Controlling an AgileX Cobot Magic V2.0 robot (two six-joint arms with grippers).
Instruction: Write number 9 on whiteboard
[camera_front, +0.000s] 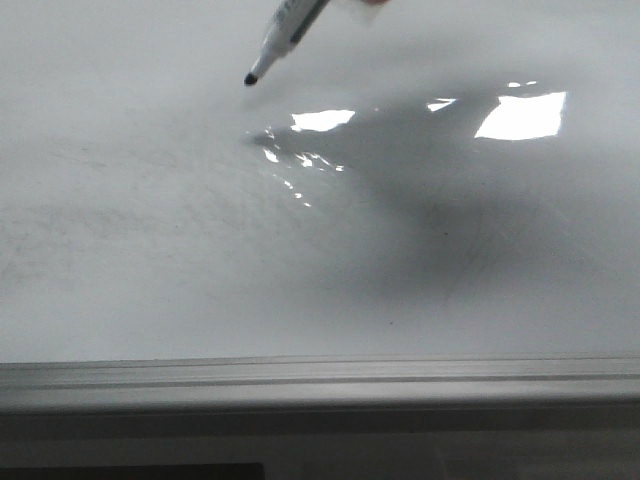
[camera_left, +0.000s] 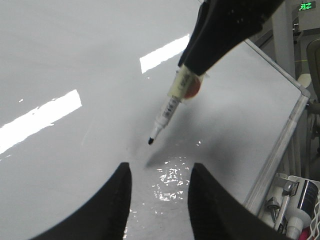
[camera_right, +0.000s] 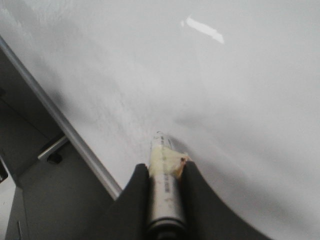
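The whiteboard (camera_front: 150, 250) fills the front view, glossy white with faint grey smudges and glare. No black strokes of the number 9 show on it in any view. My right gripper (camera_right: 165, 167) is shut on a white marker (camera_right: 164, 185) wrapped in tape. The marker (camera_front: 285, 35) enters the front view from the top, its black tip (camera_front: 250, 79) held just above the board. In the left wrist view the right arm holds the marker (camera_left: 167, 112) tip down over the board (camera_left: 75, 60). My left gripper (camera_left: 160, 172) is open and empty, hovering above the board near the tip.
The board's grey metal frame (camera_front: 320, 380) runs along the near edge and also shows in the left wrist view (camera_left: 280, 145) and the right wrist view (camera_right: 65, 125). A rack with tubes (camera_left: 295, 210) stands beyond the board's edge.
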